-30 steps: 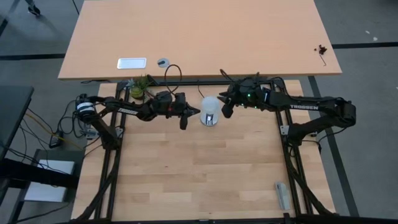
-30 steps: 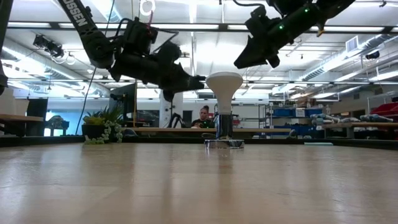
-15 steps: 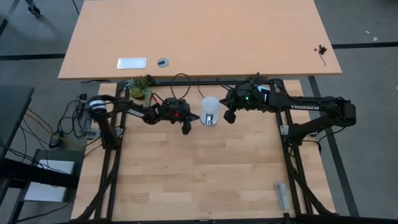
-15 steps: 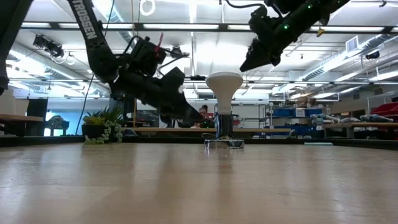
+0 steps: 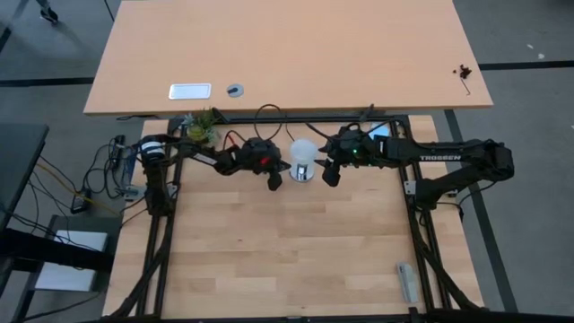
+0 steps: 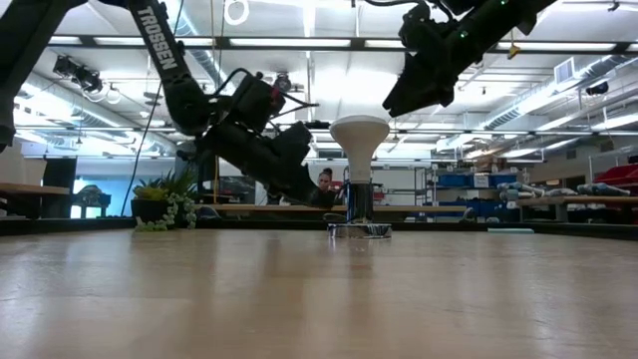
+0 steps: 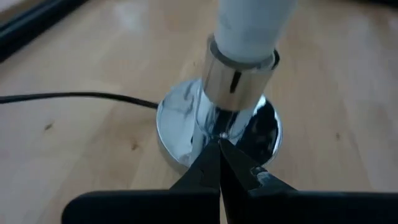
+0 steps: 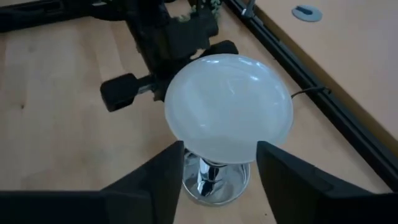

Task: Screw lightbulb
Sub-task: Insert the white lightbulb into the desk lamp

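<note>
The small white pear-shaped lightbulb (image 6: 359, 135) stands upright near the back-centre of the pale wood-plank table (image 5: 287, 260), globe up, its narrow end seated in a shiny silver metal collar (image 7: 235, 79) on a round chrome socket disc (image 7: 180, 124) w/ a thin black cord (image 7: 74, 96) running off across the wood. Globe is matte, frosted white, smooth, flat-topped from the side, round from above (image 8: 229, 104).

Right gripper (image 8: 217, 168) hovers up and to the right of the bulb, jaws about half open, both fingers still short of the globe. It comes in high in the low view (image 6: 424, 85).

Left gripper (image 7: 219, 163) sits low, just beside the disc, jaws pressed together, tips pointed at the collar's foot, holding nothing. A green potted plant (image 5: 201, 126) sits at the table's back edge, well apart.
</note>
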Available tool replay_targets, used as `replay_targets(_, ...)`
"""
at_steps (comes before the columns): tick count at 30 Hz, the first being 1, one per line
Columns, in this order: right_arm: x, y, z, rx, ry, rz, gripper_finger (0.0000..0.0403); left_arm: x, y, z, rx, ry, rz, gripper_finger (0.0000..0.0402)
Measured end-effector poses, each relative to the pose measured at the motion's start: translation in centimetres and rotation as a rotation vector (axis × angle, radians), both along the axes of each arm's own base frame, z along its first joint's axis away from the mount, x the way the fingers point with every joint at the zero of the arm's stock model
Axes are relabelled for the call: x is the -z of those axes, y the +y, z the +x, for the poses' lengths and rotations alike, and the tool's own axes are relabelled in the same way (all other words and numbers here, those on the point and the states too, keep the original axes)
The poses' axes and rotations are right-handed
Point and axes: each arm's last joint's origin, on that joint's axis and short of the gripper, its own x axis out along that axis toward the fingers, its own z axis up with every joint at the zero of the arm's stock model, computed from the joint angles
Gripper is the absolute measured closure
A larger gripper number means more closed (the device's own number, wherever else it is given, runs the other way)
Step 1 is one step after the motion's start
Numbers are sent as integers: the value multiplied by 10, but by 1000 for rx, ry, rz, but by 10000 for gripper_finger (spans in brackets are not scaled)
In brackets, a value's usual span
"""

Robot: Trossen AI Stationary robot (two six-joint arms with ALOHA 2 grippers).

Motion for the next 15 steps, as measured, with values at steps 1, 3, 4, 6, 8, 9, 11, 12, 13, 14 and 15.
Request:
replay_targets(1,-1,0,0,1,-3,1,182,-1,1,1,8,19,7,401)
replay_targets(3,-2,0,-1,9,-17,9,175,-2,1,4,22,46,20,401)
replay_targets(4,-4,0,-2,12,-23,11,173,-3,1,5,26,51,25,401)
replay_targets(6,-11,1,-1,14,-38,12,173,-6,2,7,22,48,34,401)
replay_targets(8,-21,2,0,9,-55,7,173,-8,3,9,19,41,41,401)
replay_targets(9,-26,3,0,6,-64,5,173,-9,4,10,20,38,45,401)
replay_targets(11,-36,3,1,2,-86,-2,173,-9,4,10,27,39,59,401)
replay_targets(12,-41,3,2,2,-86,-2,174,-8,4,11,29,41,60,401)
replay_targets(13,-46,3,3,0,-85,0,174,-7,5,12,30,44,58,401)
replay_targets(14,-51,3,4,-7,-78,7,174,-5,5,13,34,50,53,401)
replay_targets(15,-56,3,5,-13,-60,25,174,-1,4,15,42,59,48,401)
